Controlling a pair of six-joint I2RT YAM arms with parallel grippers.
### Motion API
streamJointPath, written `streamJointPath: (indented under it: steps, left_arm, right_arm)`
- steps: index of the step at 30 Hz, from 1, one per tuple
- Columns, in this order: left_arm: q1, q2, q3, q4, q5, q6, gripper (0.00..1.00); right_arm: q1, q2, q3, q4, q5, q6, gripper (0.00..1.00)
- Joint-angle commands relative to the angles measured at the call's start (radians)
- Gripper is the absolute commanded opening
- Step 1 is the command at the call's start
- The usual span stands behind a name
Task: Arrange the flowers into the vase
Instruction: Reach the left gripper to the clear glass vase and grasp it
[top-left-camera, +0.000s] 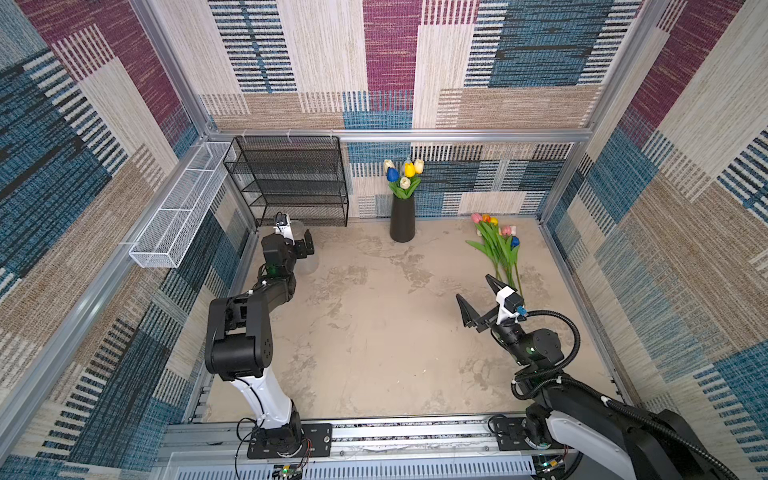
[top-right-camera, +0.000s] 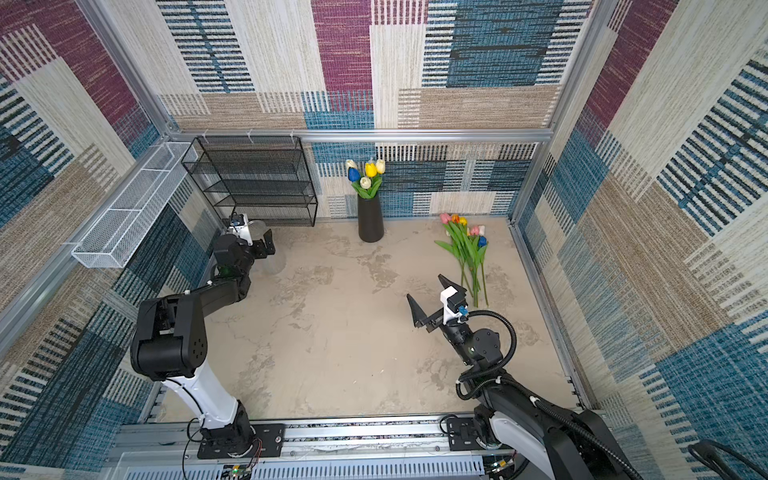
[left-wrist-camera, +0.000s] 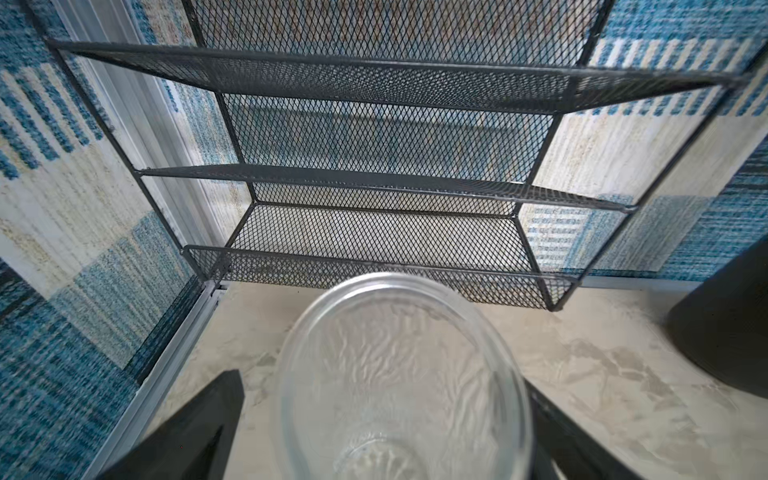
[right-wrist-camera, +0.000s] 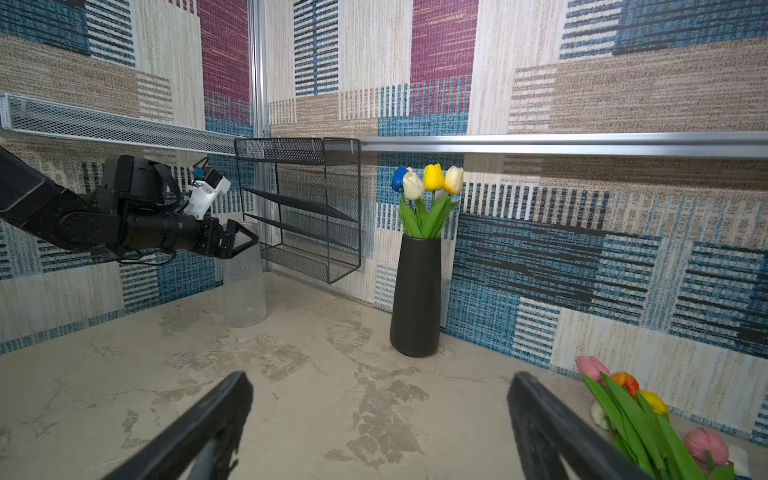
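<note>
Several loose flowers (top-left-camera: 498, 249) lie just beyond released right hand (top-left-camera: 473, 286); left hand (left-wrist-camera: 382, 380) released, straddling glass vase (right-wrist-camera: 245, 291).

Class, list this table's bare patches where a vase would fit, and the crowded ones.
The middle of the table, in front of the black vase, is bare; so is the strip between that vase and the loose tulips. Crowded: the far left corner, where the glass vase stands by the mesh shelf, and the tulips' patch at far right.

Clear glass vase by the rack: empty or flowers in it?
Empty. The left wrist view looks into the glass vase: bare glass, no stems.
</note>
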Motion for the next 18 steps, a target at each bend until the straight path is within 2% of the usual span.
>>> streamJointPath:
  steps: [1, 2, 5, 7, 9, 14, 16, 18]
  left_arm:
    - [0.000, 0.045, 0.030, 0.069, 0.021, 0.033, 0.99]
    - [-0.001, 0.058, 0.033, 0.082, 0.021, 0.036, 1.00]
    - [0.000, 0.084, 0.043, 0.105, 0.040, 0.051, 0.85]
    - [0.001, 0.099, 0.052, 0.112, 0.050, 0.052, 0.84]
    - [0.001, 0.113, 0.061, 0.115, 0.052, 0.053, 0.73]
    - [0.001, 0.124, 0.052, 0.152, 0.054, 0.049, 0.69]
    - [0.001, 0.118, 0.042, 0.161, 0.060, 0.048, 0.57]
    - [0.001, 0.109, 0.038, 0.159, 0.073, 0.036, 0.51]
  right_arm:
    - [0.001, -0.002, 0.005, 0.016, 0.008, -0.007, 1.00]
    - [0.001, -0.003, 0.005, 0.013, 0.008, -0.008, 1.00]
    - [0.001, -0.008, 0.007, 0.006, 0.016, -0.014, 1.00]
    - [0.001, -0.012, 0.007, 0.003, 0.031, -0.018, 1.00]
    - [0.001, -0.014, 0.006, 0.004, 0.034, -0.021, 1.00]
    - [0.001, -0.018, 0.011, -0.004, 0.028, -0.020, 1.00]
    - [0.001, -0.024, 0.014, -0.006, 0.029, -0.014, 1.00]
    - [0.001, -0.030, 0.021, -0.013, 0.028, -0.010, 1.00]
